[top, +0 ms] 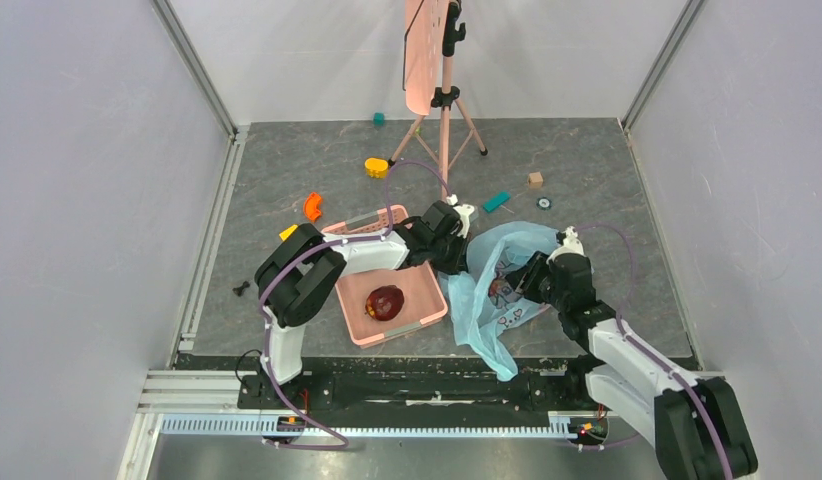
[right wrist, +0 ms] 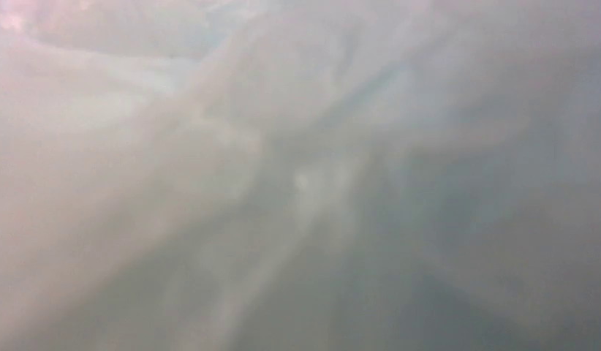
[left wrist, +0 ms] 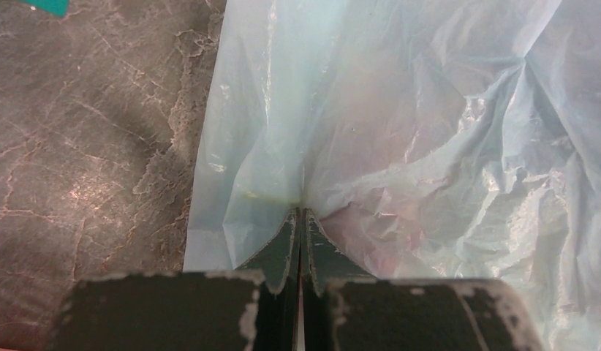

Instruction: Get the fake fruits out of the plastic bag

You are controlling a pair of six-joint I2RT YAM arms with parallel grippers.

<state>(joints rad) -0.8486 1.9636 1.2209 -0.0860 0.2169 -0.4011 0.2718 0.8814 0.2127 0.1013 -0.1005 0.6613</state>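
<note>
Noting the plastic bag (top: 512, 250) lying crumpled right of centre in the top view, light blue, with a tail of film trailing toward the bottom edge. Pinching its left rim with the left gripper (left wrist: 300, 216): fingers (left wrist: 283, 252) pressed together, thin film caught at the tips, plain in the left wrist view. Stretching that arm over the far right corner of the pink basket (top: 427, 318).

Seeing one fake fruit (top: 385, 301), dark red and glossy, sitting inside the basket, left of the bag and apart from it. Spotting a second fake fruit (top: 499, 290) as a red patch among the bag's folds.

Finding the right gripper (top: 522, 281) buried in the bag from the right side, just beside that red patch; contact not readable. Getting only blurred pale film across the whole right wrist view, though those fingers are partly apart.

Logging loose pieces on the grey marbled tabletop (top: 287, 170): yellow block (top: 376, 167) and orange curved piece (top: 312, 206) upper left of the basket, teal block (top: 496, 201) and wooden cube (top: 535, 179) above the bag. Marking a pink tripod (top: 445, 110) standing at top centre.
</note>
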